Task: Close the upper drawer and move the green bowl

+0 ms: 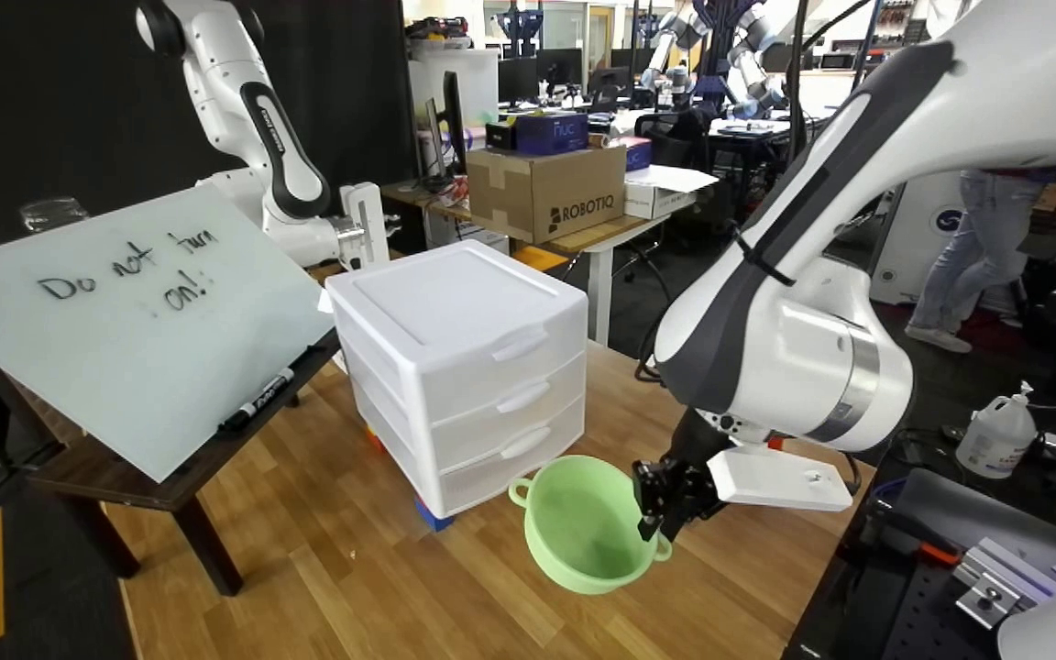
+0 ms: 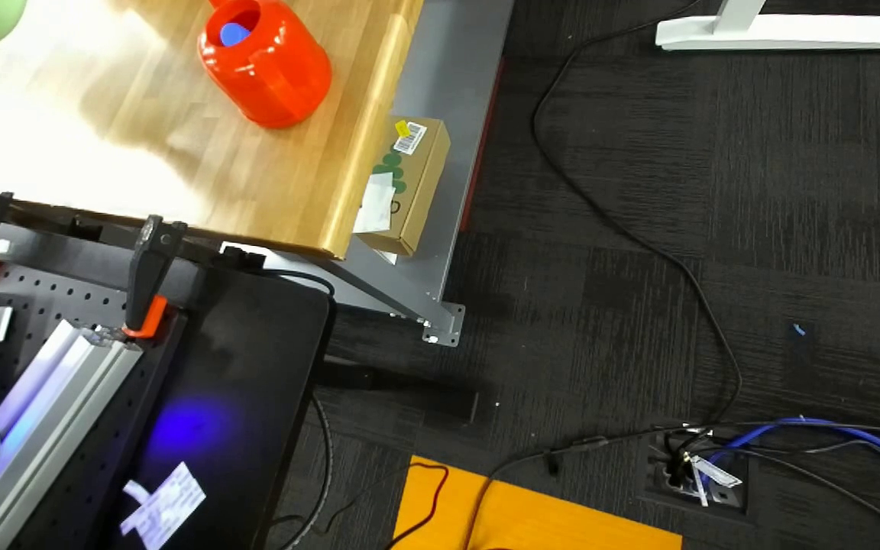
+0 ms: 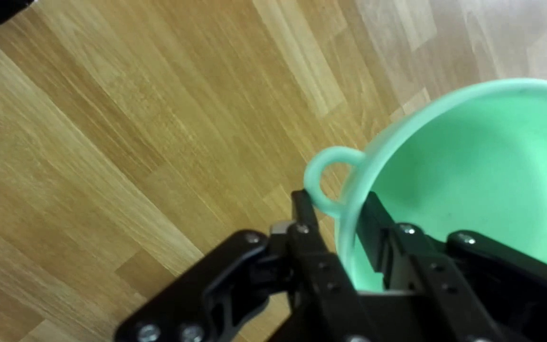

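The white drawer cabinet (image 1: 464, 293) stands on the table, and its upper drawer (image 1: 496, 378) looks pushed in flush with the drawers below. The green bowl (image 1: 574, 527) is in front of it and looks tilted. I cannot tell whether its base touches the table. My gripper (image 1: 649, 504) is at the bowl's rim. In the wrist view, the gripper (image 3: 336, 202) has one finger outside against the loop handle and one inside the green bowl (image 3: 482, 190), shut across the rim and handle. Part of the bowl (image 2: 11, 14) shows at the corner of an exterior view.
A small red teapot (image 2: 279, 72) stands near the table's edge. A whiteboard (image 1: 125, 321) on a dark stool stands beside the cabinet, with a marker (image 1: 264, 396). A blue piece (image 1: 434, 516) shows under the cabinet. Clamps (image 2: 151, 275) hold at the table's edge.
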You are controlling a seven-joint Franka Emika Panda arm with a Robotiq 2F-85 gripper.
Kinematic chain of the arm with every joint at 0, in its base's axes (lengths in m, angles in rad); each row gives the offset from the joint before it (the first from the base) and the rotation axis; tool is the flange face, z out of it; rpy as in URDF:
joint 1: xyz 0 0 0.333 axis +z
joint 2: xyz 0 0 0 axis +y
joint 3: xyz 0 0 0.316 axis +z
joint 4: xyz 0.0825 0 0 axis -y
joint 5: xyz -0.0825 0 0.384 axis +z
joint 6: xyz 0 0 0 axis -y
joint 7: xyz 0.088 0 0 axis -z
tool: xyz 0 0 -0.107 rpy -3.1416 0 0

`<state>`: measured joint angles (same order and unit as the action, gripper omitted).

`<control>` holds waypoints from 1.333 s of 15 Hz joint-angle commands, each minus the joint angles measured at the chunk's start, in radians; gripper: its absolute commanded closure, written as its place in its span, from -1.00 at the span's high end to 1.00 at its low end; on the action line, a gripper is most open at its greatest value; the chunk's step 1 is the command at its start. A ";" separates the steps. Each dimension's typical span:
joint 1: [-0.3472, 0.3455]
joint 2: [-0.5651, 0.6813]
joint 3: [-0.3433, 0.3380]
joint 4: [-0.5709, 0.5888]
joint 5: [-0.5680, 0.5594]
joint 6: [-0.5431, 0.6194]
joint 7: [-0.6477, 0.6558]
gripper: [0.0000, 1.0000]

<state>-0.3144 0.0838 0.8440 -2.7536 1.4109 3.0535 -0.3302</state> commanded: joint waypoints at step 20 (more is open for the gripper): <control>-0.027 -0.068 -0.031 -0.036 0.515 -0.107 -0.377 -0.86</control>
<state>-0.3215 0.0118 0.8325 -2.7899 1.8588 2.9603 -0.6878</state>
